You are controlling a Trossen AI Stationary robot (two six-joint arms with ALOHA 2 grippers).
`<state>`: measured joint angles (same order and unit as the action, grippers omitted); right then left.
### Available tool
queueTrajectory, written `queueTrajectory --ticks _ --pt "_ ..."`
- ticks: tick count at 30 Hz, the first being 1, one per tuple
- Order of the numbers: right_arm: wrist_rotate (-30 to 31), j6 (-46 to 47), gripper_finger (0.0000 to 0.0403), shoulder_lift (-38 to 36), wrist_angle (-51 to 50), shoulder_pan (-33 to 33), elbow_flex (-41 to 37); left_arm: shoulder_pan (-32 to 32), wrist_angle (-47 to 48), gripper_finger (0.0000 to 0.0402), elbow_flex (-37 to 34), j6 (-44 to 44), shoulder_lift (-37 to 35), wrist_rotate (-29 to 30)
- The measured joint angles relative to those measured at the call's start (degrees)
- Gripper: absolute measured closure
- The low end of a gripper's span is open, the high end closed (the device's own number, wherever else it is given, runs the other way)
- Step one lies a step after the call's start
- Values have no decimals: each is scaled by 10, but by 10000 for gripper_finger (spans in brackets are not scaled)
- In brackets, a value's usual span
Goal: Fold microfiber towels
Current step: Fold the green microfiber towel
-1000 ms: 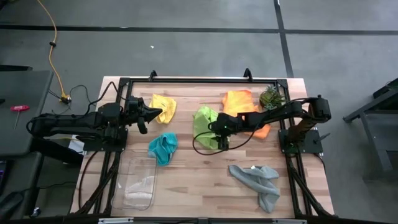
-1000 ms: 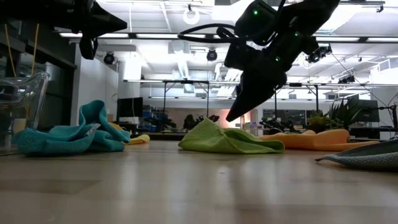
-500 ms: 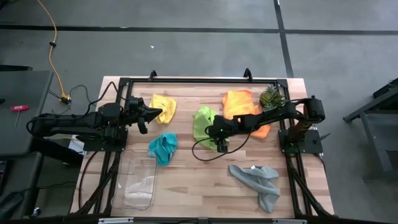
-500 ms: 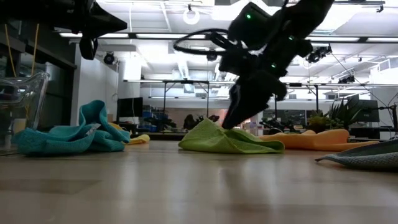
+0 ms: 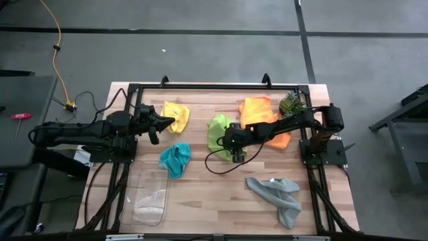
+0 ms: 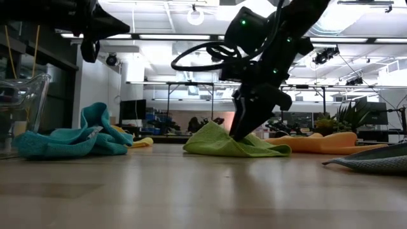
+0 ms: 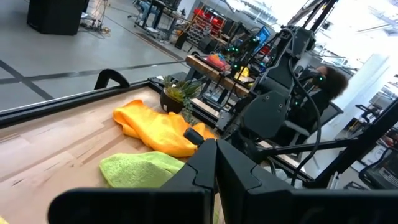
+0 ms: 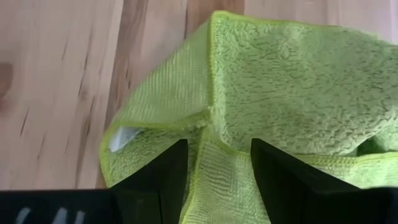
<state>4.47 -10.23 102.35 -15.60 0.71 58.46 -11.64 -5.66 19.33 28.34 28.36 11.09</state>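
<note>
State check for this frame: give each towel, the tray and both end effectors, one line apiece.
lime green towel: crumpled, under right end effector
yellow towel: crumpled
orange towel: partly flat
teal towel: bunched
grey towel: unfolded, rumpled
clear tray: empty
right end effector: open
left end effector: shut, empty

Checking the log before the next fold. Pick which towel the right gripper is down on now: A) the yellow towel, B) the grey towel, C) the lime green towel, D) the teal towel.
C: the right gripper stands open with its fingers astride a raised fold of the lime green towel, and the high view shows that arm reaching over the same towel.
</note>
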Motion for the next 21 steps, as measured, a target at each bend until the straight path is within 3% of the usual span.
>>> queueTrajectory --ticks 7,19,21 --pt "0 -3 246 0 0 0 0 0 1 401 0 0 0 0" --pt "11 -2 390 -1 1 0 0 0 3 401 0 0 0 0" --pt "11 -2 398 -1 1 0 0 0 3 401 0 0 0 0"
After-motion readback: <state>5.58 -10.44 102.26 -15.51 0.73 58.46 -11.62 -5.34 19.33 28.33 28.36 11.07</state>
